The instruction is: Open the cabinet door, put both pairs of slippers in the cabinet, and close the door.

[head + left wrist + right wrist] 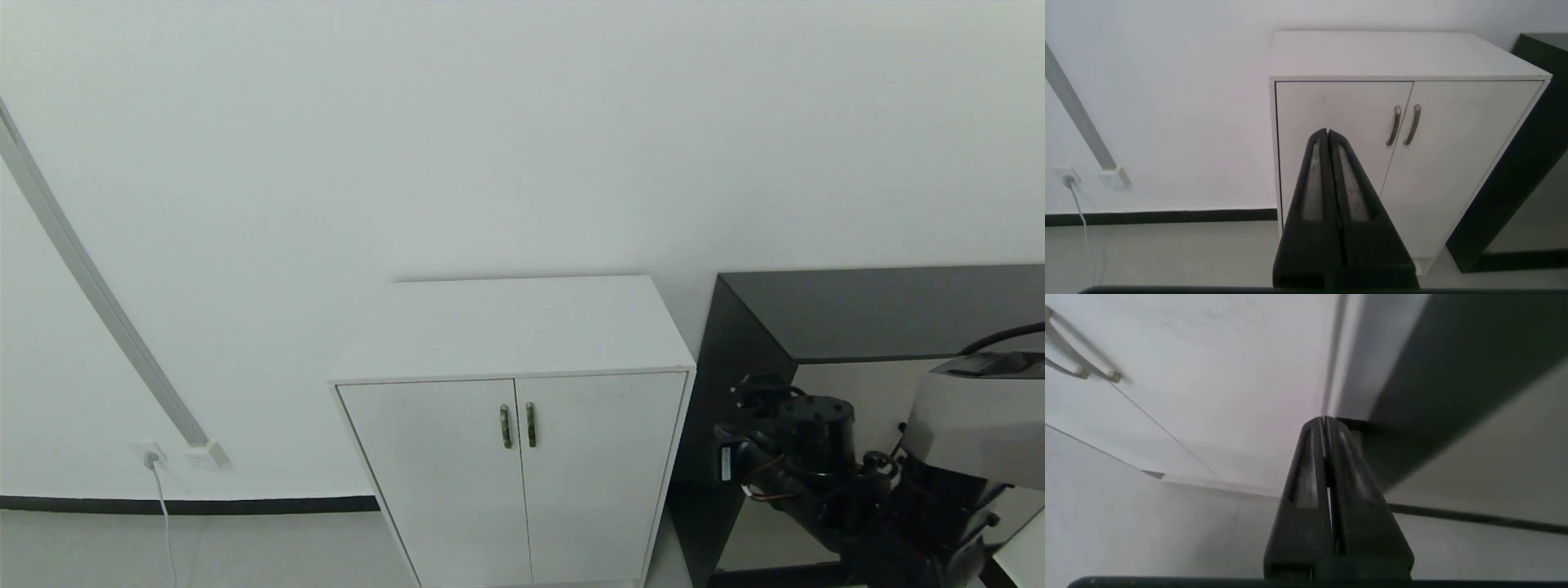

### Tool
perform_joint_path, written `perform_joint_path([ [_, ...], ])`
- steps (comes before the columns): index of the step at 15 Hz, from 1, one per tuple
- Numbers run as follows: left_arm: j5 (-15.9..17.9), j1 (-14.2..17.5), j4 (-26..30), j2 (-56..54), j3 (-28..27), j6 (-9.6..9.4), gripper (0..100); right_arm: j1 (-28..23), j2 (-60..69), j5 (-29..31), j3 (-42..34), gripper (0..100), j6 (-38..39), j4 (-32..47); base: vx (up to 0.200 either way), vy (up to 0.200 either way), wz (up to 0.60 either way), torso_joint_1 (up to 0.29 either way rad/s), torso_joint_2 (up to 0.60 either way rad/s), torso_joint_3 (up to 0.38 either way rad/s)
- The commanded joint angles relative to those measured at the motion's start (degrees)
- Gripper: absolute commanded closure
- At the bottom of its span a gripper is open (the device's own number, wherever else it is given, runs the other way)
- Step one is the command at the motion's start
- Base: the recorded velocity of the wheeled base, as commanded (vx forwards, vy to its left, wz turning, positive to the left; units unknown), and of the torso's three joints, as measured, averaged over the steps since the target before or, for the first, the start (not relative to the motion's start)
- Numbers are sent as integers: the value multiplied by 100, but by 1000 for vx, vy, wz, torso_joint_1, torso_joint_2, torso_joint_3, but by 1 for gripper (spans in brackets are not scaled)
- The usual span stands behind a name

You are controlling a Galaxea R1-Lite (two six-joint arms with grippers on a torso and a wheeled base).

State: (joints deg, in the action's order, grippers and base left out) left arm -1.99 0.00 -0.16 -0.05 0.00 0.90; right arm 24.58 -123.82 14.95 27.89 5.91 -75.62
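A white cabinet stands against the wall with both doors shut. Its two dark metal handles sit side by side at the centre seam. In the left wrist view my left gripper is shut with nothing in it. It is held some way in front of the cabinet's left door, with the handles off to one side. My right gripper is also shut and empty. It is close to the cabinet's right door, near the edge next to the black cabinet. My right arm is low beside the cabinet.
A black cabinet stands just right of the white cabinet. A wall socket with a white cable and a slanted cable duct are on the wall to the left. Bare grey floor lies left of the cabinet.
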Motion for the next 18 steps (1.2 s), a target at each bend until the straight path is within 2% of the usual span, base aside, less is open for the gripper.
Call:
perform_joint_path([
  [1, -3, 0, -2, 5, 0, 6, 100, -515, 552, 44, -908, 100, -196, -366, 0, 0, 0, 0, 0, 0],
  [5, -3, 0, -2, 5, 0, -2, 100, -1218, 1229, 26, -1945, 100, -222, -612, 0, 0, 0, 0, 0, 0],
  [6, -3, 0, -2, 5, 0, -2, 100, -1218, 1229, 26, -1945, 100, -222, -612, 0, 0, 0, 0, 0, 0],
  [8, -3, 0, -2, 5, 0, 6, 100, -1456, 1747, 8, -2552, 100, -284, -814, 0, 0, 0, 0, 0, 0],
  [11, -3, 0, -2, 5, 0, 6, 100, -1500, 2468, 17, -2789, 100, -301, -612, 0, 0, 0, 0, 0, 0],
  [13, -3, 0, -2, 5, 0, 6, 100, -1517, 3048, 8, -2789, 100, -292, -58, 0, 0, 0, 0, 0, 0],
  [18, -3, 0, 7, 5, 0, 15, 100, -1517, 5289, -62, -2789, 100, -292, 1910, 0, 0, 0, 0, 0, 0],
])
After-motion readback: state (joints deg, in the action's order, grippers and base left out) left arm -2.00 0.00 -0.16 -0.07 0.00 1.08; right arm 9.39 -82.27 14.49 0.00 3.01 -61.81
